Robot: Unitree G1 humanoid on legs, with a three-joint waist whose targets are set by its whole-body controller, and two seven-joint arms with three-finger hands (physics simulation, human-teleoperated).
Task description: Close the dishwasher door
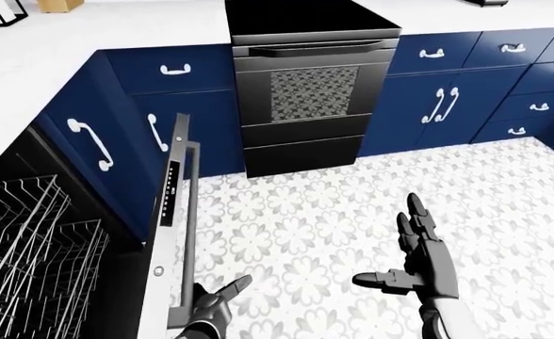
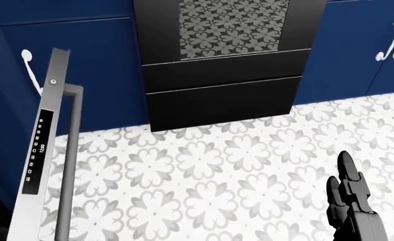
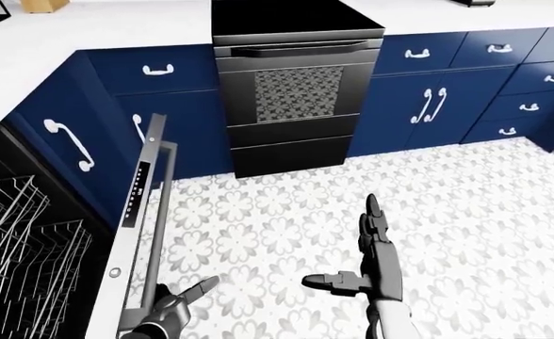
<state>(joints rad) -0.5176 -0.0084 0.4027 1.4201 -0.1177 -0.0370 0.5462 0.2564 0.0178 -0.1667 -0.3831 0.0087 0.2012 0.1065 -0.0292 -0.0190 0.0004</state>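
1. While the dishwasher door (image 1: 164, 233) hangs part-open at the left of the left-eye view, its bar handle (image 1: 188, 212) and control strip face the patterned floor (image 1: 296, 212); the wire rack (image 1: 23, 247) shows inside the cavity to the door's left.
2. Left hand (image 1: 211, 307): just right of the door's lower stretch, fingers spread wide, holding nothing. It lies close against the handle's bottom stretch; whether it touches the door cannot be told.
3. Right hand (image 1: 419, 258): well to the right of the door, over bare floor, fingers splayed and thumb pointing back toward the door, holding nothing.
4. Oven (image 1: 310, 92): black, up and to the right of the door's top edge, set between navy cabinets (image 1: 437, 99) in a run of white countertop (image 1: 117, 32). Not part of the job.
5. Step in hand, as judged: bring the left hand onto the door's outer face and push it shut.
6. Handling notes: press with a flat palm near the handle end, far from the hinge, for the best leverage; push steadily toward the cavity until the door seats flush; keep fingers off the closing edge; keep the right hand out of the swing.
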